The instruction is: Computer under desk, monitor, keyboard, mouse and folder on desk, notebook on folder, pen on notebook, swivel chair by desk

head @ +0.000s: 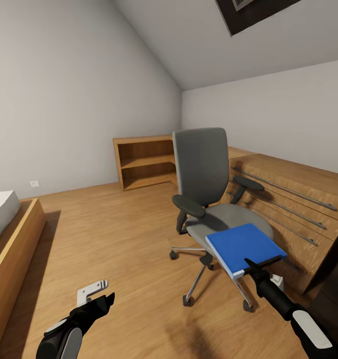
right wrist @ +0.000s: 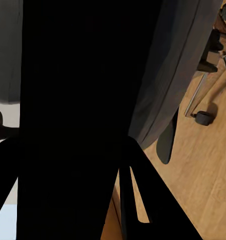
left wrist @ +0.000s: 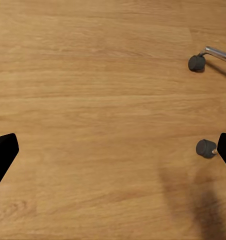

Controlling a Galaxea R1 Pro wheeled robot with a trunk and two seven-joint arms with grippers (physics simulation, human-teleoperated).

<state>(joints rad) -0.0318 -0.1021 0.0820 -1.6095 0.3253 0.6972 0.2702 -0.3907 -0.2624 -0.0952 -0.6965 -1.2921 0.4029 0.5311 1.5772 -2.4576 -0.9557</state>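
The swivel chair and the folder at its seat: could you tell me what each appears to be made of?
The swivel chair looks padded in matte grey fabric on seat and back, with black, probably plastic armrests and a shiny chrome-like metal base on dark castors. The folder seems a smooth bright blue card or plastic cover over white page edges; the render leaves that open. The right gripper is at its near edge.

Left wrist cam looks straight down at wood plank floor point(left wrist: 93, 100), grain running across the frame, w/ a soft dark shadow patch point(left wrist: 198, 200) on the boards. Two black fingertips point(left wrist: 3, 152) of the left gripper point(left wrist: 115, 152) sit at opposite frame edges, wide apart, nothing btwn them but floor. Two dark castors of the swivel chair point(left wrist: 197, 62) in view: one on a chrome leg point(left wrist: 220, 53), the other point(left wrist: 206, 148) just beside the far fingertip, possibly touching it, hard to tell.
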